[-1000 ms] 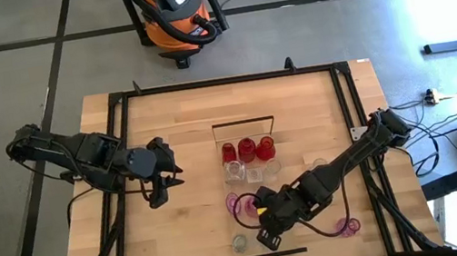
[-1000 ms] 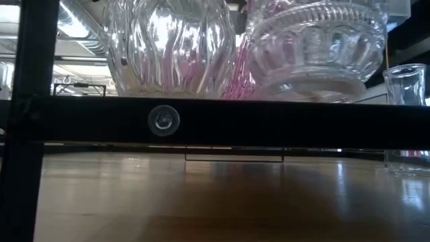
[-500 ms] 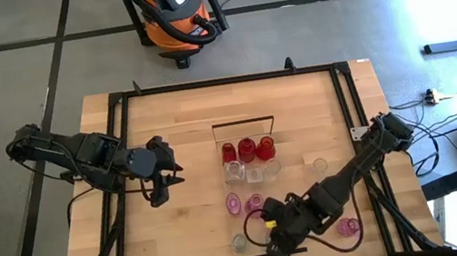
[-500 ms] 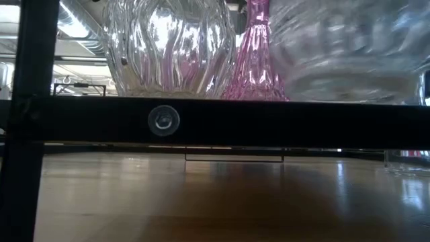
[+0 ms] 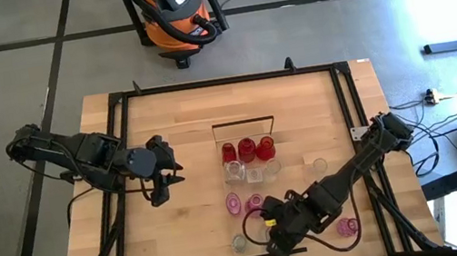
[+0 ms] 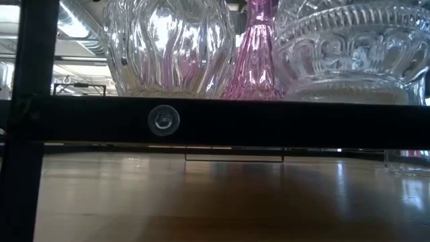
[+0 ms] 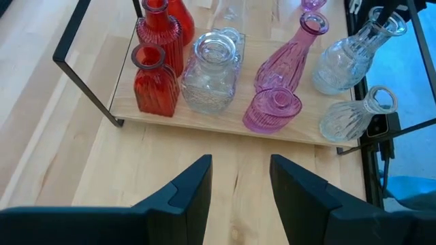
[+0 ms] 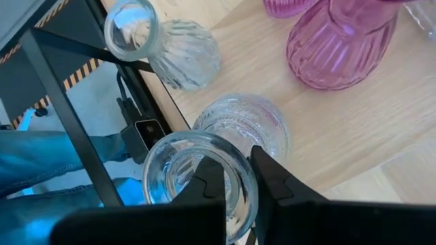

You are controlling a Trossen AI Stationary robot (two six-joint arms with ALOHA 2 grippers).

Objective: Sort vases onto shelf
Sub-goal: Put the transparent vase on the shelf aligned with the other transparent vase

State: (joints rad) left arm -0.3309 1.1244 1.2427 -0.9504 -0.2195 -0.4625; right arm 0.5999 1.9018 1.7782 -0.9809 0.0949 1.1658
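At the near end of the shelf (image 7: 225,119), a clear vase (image 8: 225,156) stood by the black frame, its rim pinched between the right gripper's (image 8: 235,180) closed fingers. Red vases (image 5: 248,150) lined the far end. Off to the side, the left gripper (image 5: 162,186) hovered half-open, holding nothing.

Left arm reaches in from the table's left side, elbow bent, wrist pointed inward; left gripper (image 5: 158,194) hovers with its fingers (image 7: 182,192) parted and nothing between them. Right arm stretches from the right edge diagonally toward the front centre, forearm low, wrist turned down. Right gripper (image 5: 276,242) has its fingertips (image 8: 212,178) pinched on the rim of a clear vase (image 8: 231,150), one finger inside the mouth, one outside.
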